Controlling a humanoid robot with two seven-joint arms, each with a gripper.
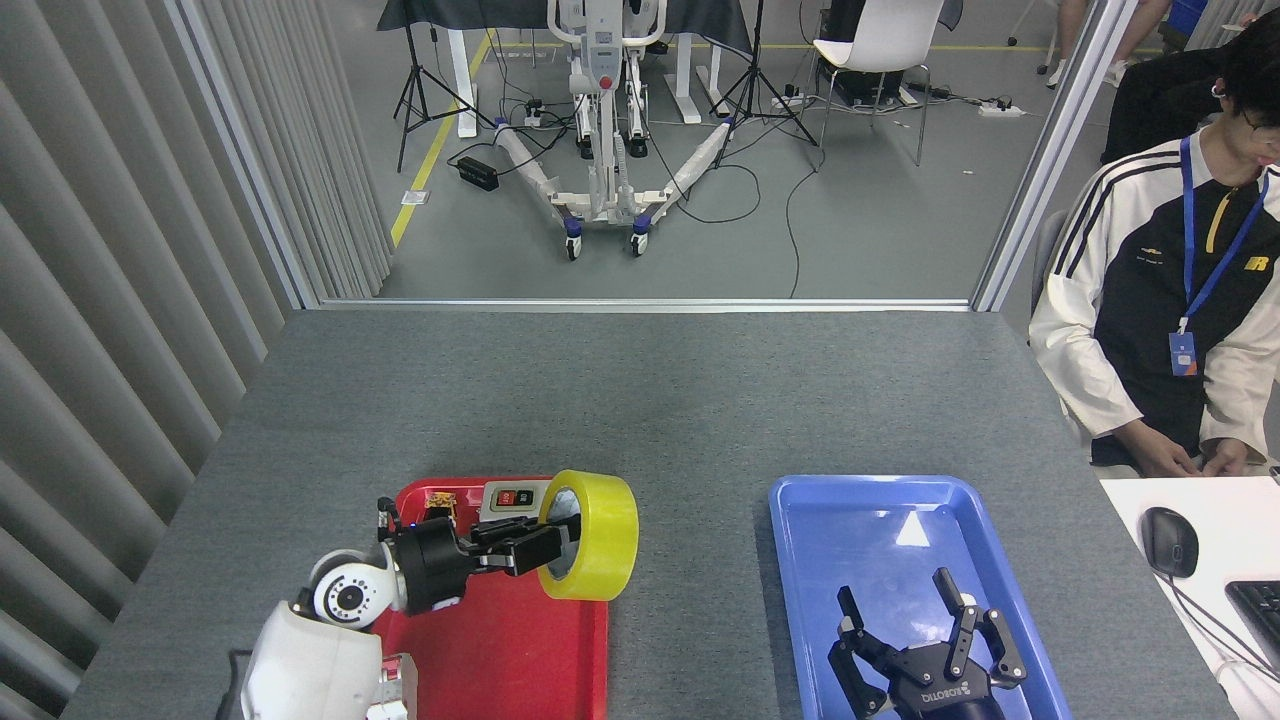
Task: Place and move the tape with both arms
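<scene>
The tape [598,534], a wide yellow roll with a pale core, hangs on its edge above the right side of the red tray [520,650]. My left gripper [556,545] is shut on the roll's wall, one finger reaching inside the core, and the arm comes up from the lower left. My right gripper [920,625] hovers open over the near end of the blue tray [870,510], fingers spread with nothing between them.
The red tray holds a grey switch box [512,497], a small black and orange part [436,505] and a white breaker [392,685] at its near left. A seated person [1170,300] is at the right, beside a white desk with a mouse [1170,541].
</scene>
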